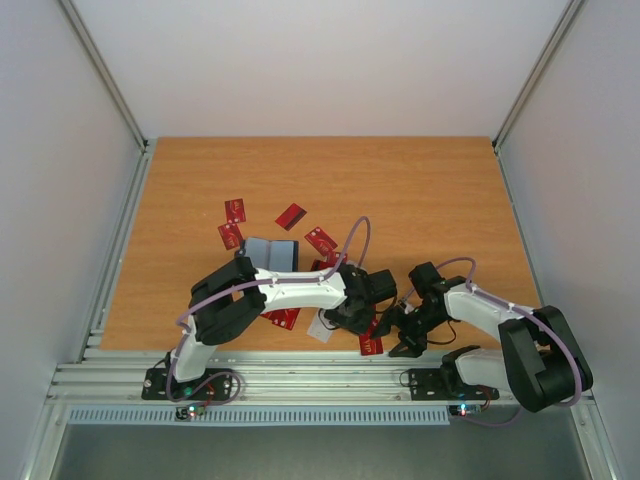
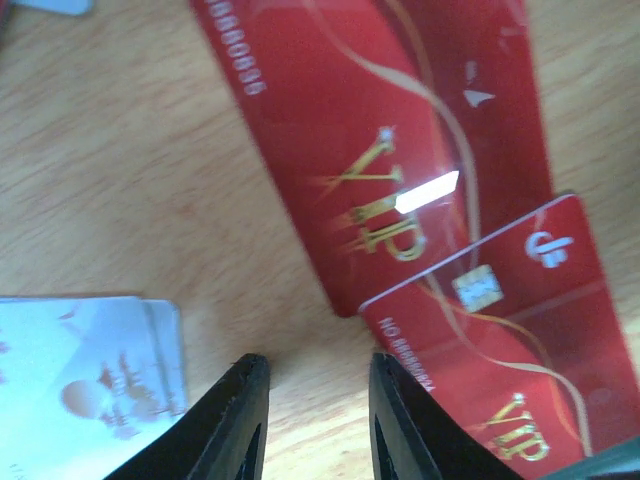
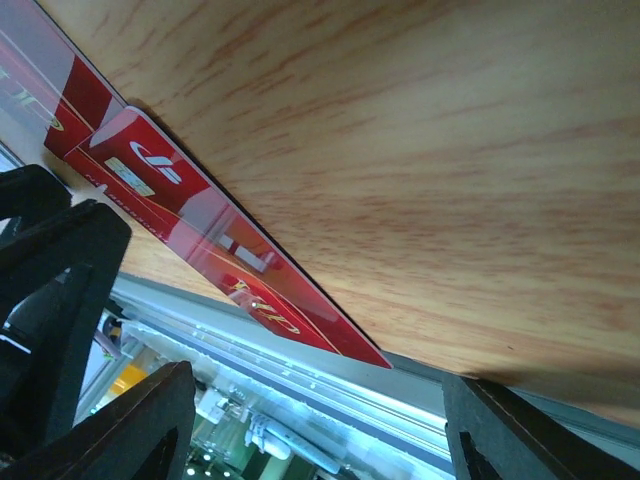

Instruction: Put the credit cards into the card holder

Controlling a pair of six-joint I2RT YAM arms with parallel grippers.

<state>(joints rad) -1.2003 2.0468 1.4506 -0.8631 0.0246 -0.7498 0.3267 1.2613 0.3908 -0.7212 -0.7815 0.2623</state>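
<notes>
Credit cards (image 1: 291, 214): thin, light, stiff, slick plastic, scattered flat on table (image 1: 420, 190). Flat pinch from above judged unreliable; best hold is by an edge, easiest where a card overhangs the table rim.
Left gripper (image 2: 315, 425): fingers stood narrowly apart, empty, bare wood between. Red VIP card (image 2: 500, 340) lay just beside one finger, white card (image 2: 80, 370) beside the other.
Right gripper (image 3: 320, 430): fingers stood wide apart, empty. Red card (image 3: 200, 240) lay at near table edge, apparently overhanging, just ahead of fingers.
Card holder (image 1: 272, 252) lay farther back, well apart from both grippers.
</notes>
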